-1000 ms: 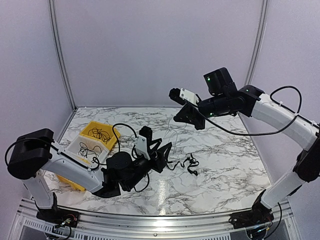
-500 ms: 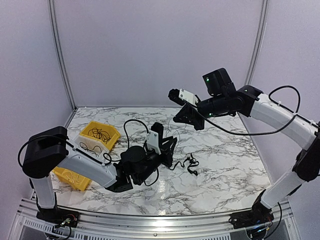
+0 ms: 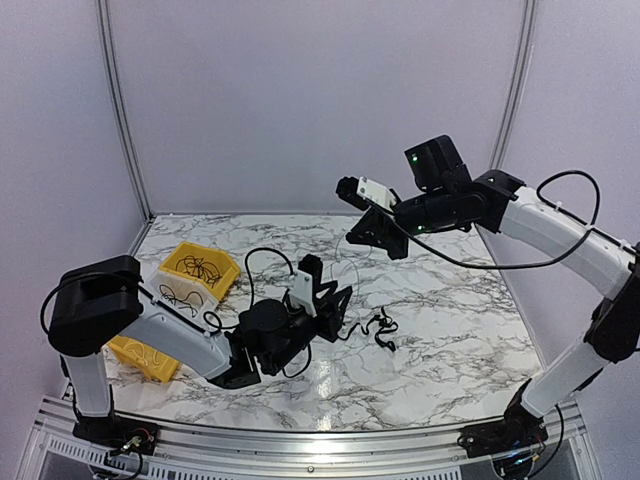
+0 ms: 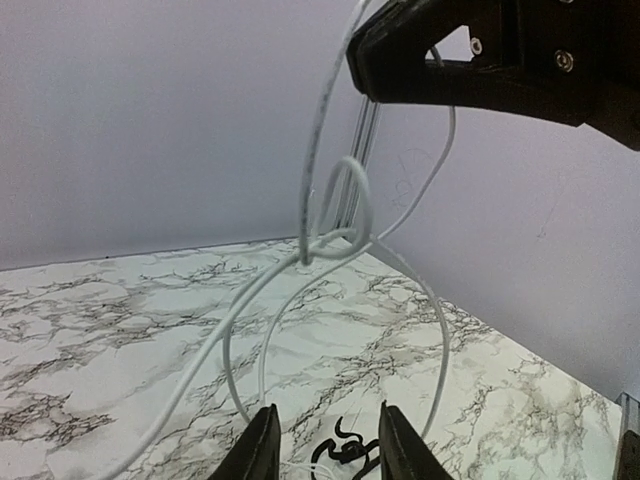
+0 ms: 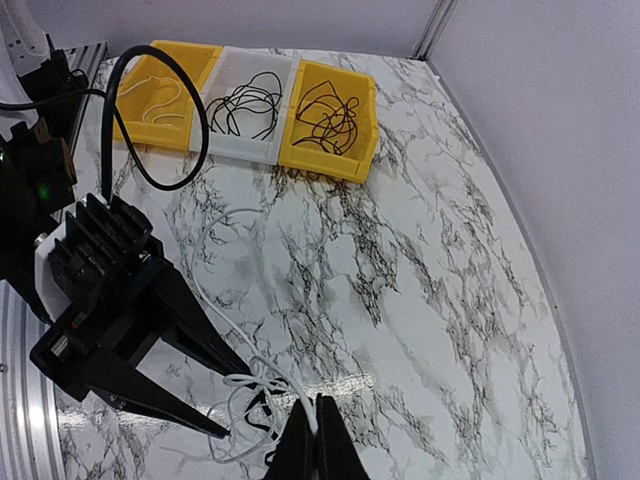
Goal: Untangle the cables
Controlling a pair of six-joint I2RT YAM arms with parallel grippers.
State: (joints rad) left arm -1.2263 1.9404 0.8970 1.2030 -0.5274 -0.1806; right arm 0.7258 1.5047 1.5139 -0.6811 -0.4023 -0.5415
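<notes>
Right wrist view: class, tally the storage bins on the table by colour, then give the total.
Yellow bins: 2
White bin: 1
Total: 3

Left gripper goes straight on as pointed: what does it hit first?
Most likely the thin white cable, knotted and hanging from the shut right gripper, dead ahead of the open left gripper; depth is unclear. The small black cable clump lies lower.
</notes>
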